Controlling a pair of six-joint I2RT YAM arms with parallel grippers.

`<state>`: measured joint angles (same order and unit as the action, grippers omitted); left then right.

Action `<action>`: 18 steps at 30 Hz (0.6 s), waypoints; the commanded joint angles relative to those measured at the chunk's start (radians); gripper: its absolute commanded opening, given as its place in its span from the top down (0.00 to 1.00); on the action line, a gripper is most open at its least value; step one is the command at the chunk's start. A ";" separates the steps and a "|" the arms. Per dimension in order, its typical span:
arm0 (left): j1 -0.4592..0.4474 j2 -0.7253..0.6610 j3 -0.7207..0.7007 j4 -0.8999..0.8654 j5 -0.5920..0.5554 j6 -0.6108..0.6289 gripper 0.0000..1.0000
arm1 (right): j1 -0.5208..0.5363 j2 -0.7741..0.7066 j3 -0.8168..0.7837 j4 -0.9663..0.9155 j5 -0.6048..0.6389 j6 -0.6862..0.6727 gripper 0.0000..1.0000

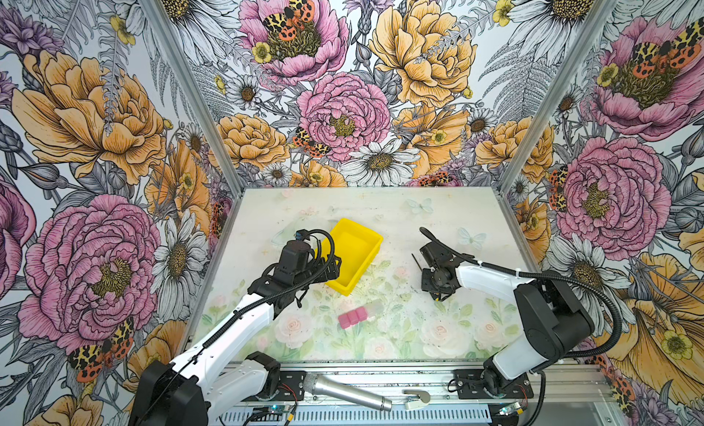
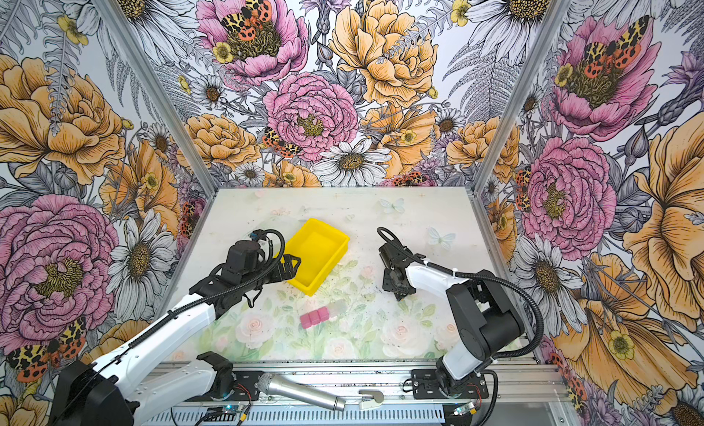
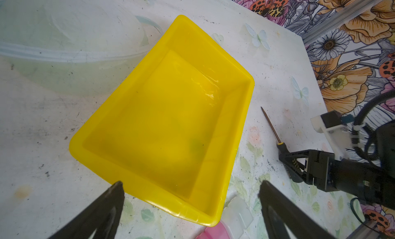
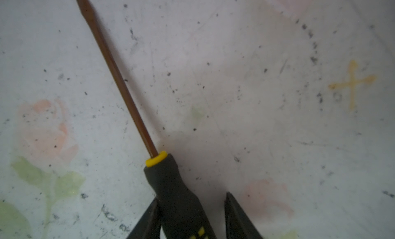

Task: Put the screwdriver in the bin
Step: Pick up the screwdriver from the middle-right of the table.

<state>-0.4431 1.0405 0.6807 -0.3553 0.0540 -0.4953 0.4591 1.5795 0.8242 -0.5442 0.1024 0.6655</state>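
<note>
The screwdriver (image 4: pixel 177 195) lies on the table, black handle with a yellow collar, thin dark shaft (image 3: pixel 270 124) pointing away. My right gripper (image 4: pixel 191 197) straddles the handle: one finger touches its side and a gap remains at the other. In a top view only the shaft (image 1: pixel 415 260) shows, left of the right gripper (image 1: pixel 426 273). The yellow bin (image 1: pixel 343 287) sits left of it, empty (image 3: pixel 134 82). My left gripper (image 3: pixel 191 184) hangs wide open over the bin's near corner, holding nothing; both top views show it (image 1: pixel 331 268) (image 2: pixel 291 266).
Pink blocks (image 1: pixel 352 319) and clear blocks (image 1: pixel 375 310) lie in front of the bin. A silver microphone (image 1: pixel 346 391) and a small white part (image 1: pixel 417 399) rest on the front rail. A clear plastic piece (image 3: pixel 64 45) lies left of the bin.
</note>
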 commanded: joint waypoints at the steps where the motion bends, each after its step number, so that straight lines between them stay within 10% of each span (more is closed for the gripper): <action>1: -0.010 -0.002 -0.009 0.016 0.001 -0.001 0.01 | 0.008 -0.023 -0.025 -0.020 -0.022 0.005 0.53; 18: -0.011 -0.007 -0.014 0.016 0.006 0.004 0.01 | 0.025 -0.084 -0.070 -0.022 -0.044 0.013 0.50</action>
<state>-0.4442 1.0405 0.6800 -0.3553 0.0540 -0.4950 0.4770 1.5257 0.7742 -0.5423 0.0738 0.6659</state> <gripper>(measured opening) 0.986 0.483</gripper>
